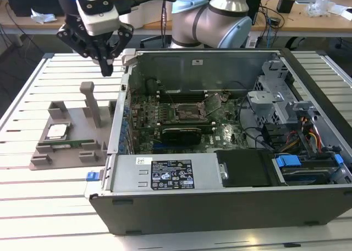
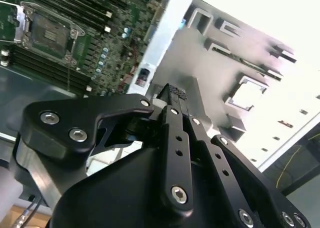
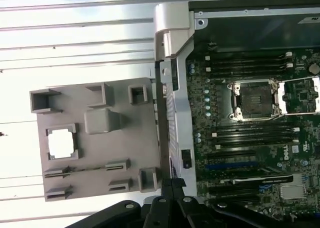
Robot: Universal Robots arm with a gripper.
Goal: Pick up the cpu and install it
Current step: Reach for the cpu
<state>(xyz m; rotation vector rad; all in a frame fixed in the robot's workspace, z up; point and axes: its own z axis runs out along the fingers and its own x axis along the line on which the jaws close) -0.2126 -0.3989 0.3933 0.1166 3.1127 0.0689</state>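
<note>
Nearest in the exterior view, a white slatted surface (image 1: 38, 212) is seen. An opened computer case (image 1: 209, 209) is laid on its side on it, with the near wall turned toward the camera. Just inside that wall a power supply (image 1: 165, 174) with a white label is mounted.

To the exterior view's left of the case, just beside it, a grey holder block (image 1: 82, 131) is set on the surface. The cpu (image 1: 56, 131) is found lying flat in a square pocket on the left part of that block, with its pale metal top turned upward. A green memory stick (image 1: 67, 146) is slotted just on the near side of it, and an upright post (image 1: 92, 105) is raised on the far part of the block.

Farther in, the motherboard (image 1: 181, 121) is exposed on the floor of the case. Its socket (image 3: 255, 100) is shown open in the first wrist view, with the metal frame folded aside.

Beyond the holder, the jaws are hung high over the far left corner of the case, well apart from the cpu. They are closed tip to tip, and nothing is gripped between them.

Behind them the arm (image 1: 220, 20) is seen, and desks (image 1: 302, 18) strewn with cables are ranged along the far edge.
</note>
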